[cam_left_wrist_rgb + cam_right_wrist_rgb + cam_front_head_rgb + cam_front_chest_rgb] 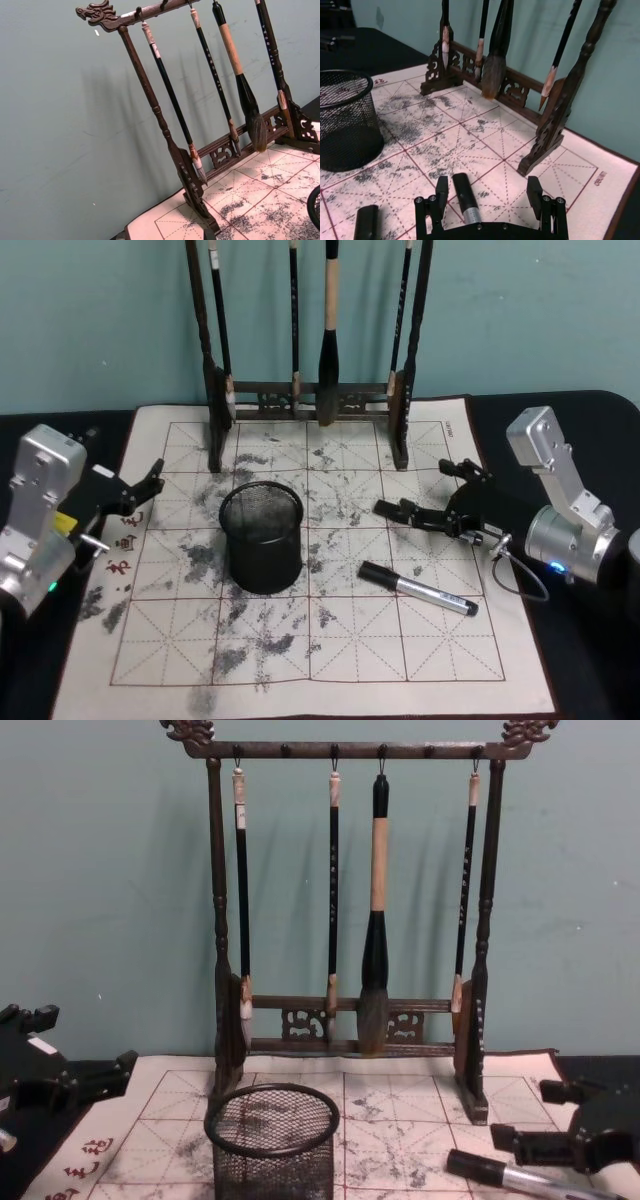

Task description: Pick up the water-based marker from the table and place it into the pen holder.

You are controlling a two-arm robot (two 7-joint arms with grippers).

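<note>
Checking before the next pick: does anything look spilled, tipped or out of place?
The marker lies slanted on the mat, right of the upright mesh cup, near the open right gripper. Grey ink blotches cover the mat. Nothing is tipped.

We see a dark carved wooden rack (214, 920) standing before a teal wall (100, 870), four calligraphy brushes (378, 850) hanging from its bar
</note>
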